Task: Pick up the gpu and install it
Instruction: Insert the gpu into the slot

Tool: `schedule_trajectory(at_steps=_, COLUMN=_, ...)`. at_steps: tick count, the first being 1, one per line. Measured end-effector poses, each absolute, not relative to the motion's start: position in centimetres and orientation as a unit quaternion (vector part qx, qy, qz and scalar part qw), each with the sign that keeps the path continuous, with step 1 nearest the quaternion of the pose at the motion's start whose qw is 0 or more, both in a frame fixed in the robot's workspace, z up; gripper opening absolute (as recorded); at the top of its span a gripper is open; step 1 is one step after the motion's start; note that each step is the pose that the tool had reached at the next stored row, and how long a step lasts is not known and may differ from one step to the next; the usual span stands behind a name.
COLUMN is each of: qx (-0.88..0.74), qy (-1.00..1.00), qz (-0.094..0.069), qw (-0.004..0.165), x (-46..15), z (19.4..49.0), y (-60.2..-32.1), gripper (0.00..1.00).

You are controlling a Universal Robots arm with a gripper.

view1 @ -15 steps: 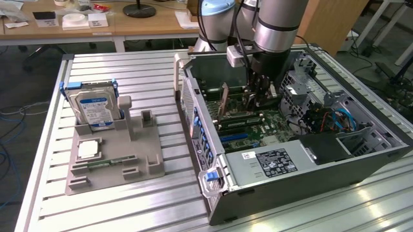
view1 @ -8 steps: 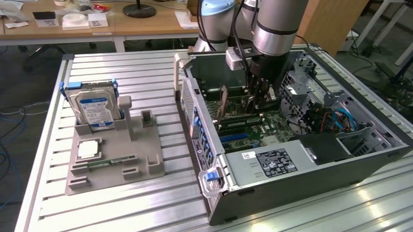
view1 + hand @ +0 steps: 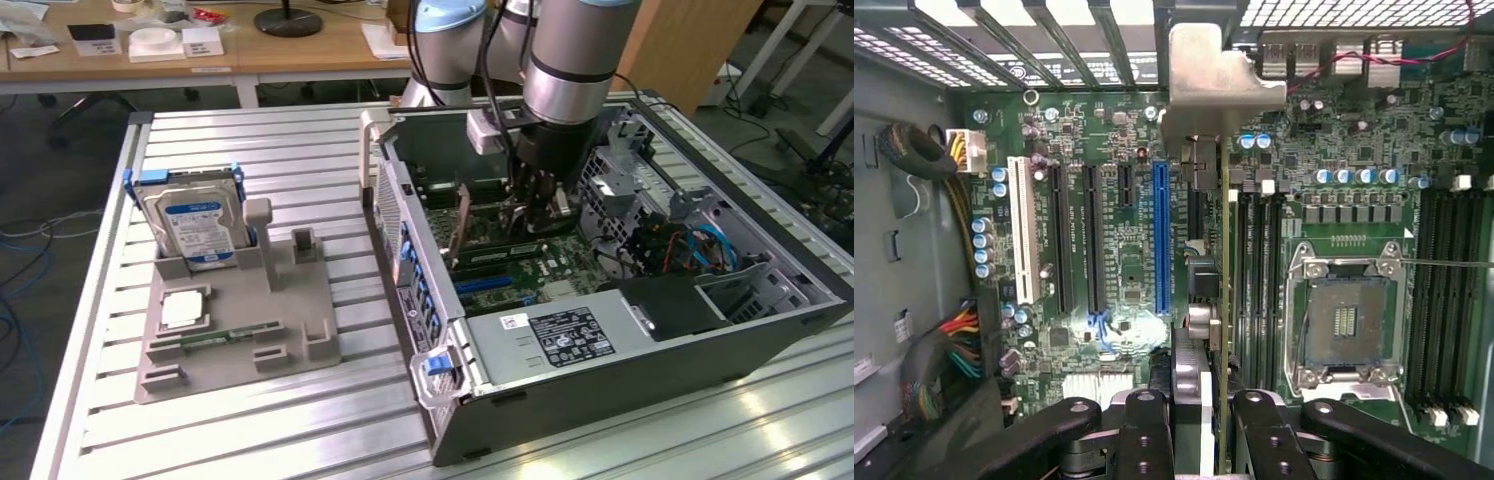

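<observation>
Your tool (image 3: pixel 1222 425) is clamped on the gpu (image 3: pixel 1225 300), a thin flat card with a silver metal end bracket (image 3: pixel 1214 85). It hangs edge-on over the green motherboard (image 3: pixel 1114 250), just beside the long blue slot (image 3: pixel 1162 240). It looks light and stiff but fragile: grip the bare board edges.

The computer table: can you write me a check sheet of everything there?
Surface: slatted metal table, open computer case on it.
Job's things: graphics card on edge over the green board, beside the blue slot.
Clutter: grey holder with hard drive, memory stick.
Grippers: gripper shut on the graphics card.
Cables: coloured bundle; blue cables in the case.
Surroundings: wooden desks behind.
</observation>
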State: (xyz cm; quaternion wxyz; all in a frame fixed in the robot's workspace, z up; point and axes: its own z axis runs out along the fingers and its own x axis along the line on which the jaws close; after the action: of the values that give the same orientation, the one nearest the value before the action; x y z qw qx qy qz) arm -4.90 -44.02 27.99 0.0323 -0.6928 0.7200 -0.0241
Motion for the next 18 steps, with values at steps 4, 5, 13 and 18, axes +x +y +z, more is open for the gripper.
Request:
schedule_trajectory(at_steps=4, qx=-0.693, qy=0.720, qz=-0.024, qw=0.032, x=-5.3, z=27.5, y=-44.0, gripper=0.28)
schedule_trajectory(at_steps=5, qx=-0.693, qy=0.720, qz=-0.024, qw=0.032, x=-5.3, z=27.4, y=-44.1, gripper=0.28)
schedule_trajectory(at_steps=13, qx=-0.693, qy=0.720, qz=-0.024, qw=0.032, x=-5.6, z=27.0, y=-45.0, gripper=0.28)
schedule_trajectory(at_steps=18, qx=-0.693, qy=0.720, qz=-0.024, qw=0.032, x=-5.8, z=26.6, y=-45.2, gripper=0.28)
